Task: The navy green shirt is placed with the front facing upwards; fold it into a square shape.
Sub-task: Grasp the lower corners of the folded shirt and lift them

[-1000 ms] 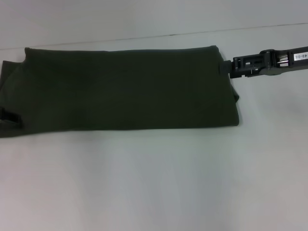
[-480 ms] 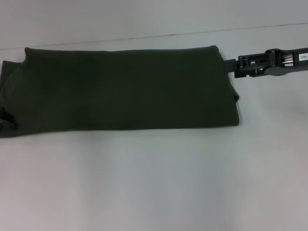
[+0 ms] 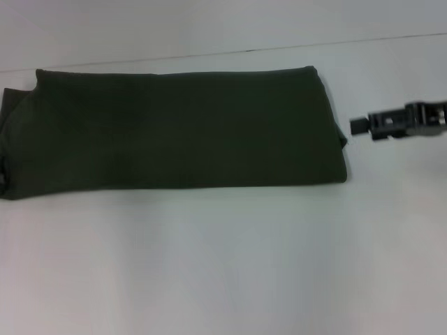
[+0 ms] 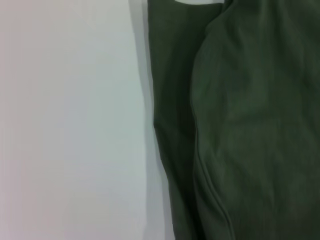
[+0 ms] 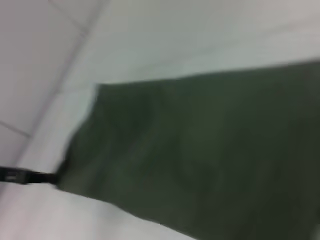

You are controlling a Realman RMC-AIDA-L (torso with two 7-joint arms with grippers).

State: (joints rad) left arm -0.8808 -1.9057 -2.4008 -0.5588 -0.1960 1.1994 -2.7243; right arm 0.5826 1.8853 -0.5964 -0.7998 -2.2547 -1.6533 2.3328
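We see our right gripper (image 3: 357,125) reaching in level from the right edge; our left arm sits outside the head view.

The dark olive-green cotton shirt (image 3: 174,129), folded into a long band, lies flat on the white desk (image 3: 223,265). The right gripper (image 3: 357,125) hangs just beyond its right end, apart from the cloth.

Dark olive-green shirt (image 3: 181,129), white table (image 3: 223,265)
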